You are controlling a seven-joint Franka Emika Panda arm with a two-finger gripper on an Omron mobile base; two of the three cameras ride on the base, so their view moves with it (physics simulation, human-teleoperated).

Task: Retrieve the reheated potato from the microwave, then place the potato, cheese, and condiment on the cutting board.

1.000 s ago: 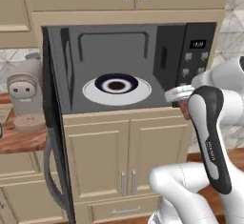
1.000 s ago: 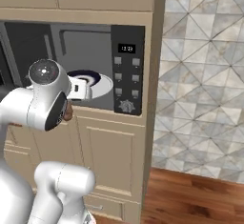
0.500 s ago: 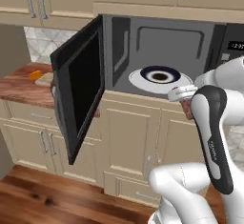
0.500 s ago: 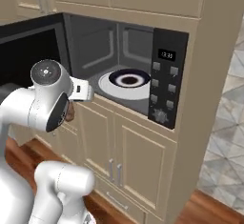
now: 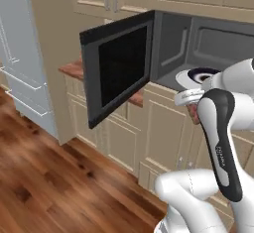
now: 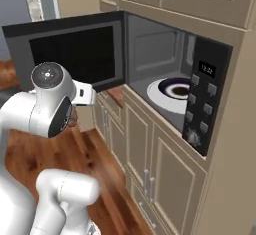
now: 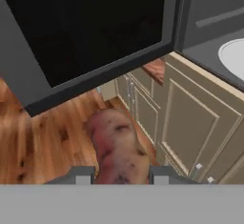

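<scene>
Left base view: the microwave [image 5: 163, 53] stands open, its right side cut off; the arm hides most of the gripper [image 5: 193, 109]. Right base view: white plate [image 6: 172, 91] inside. Hand view: jaws pinch the potato [image 7: 119, 147], its lower end hidden.

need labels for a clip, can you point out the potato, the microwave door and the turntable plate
potato [image 7: 119, 147]: hand view, middle of its skin
microwave door [image 5: 121, 71]: left base view, dark glass
turntable plate [image 6: 167, 91]: right base view, white rim
</scene>
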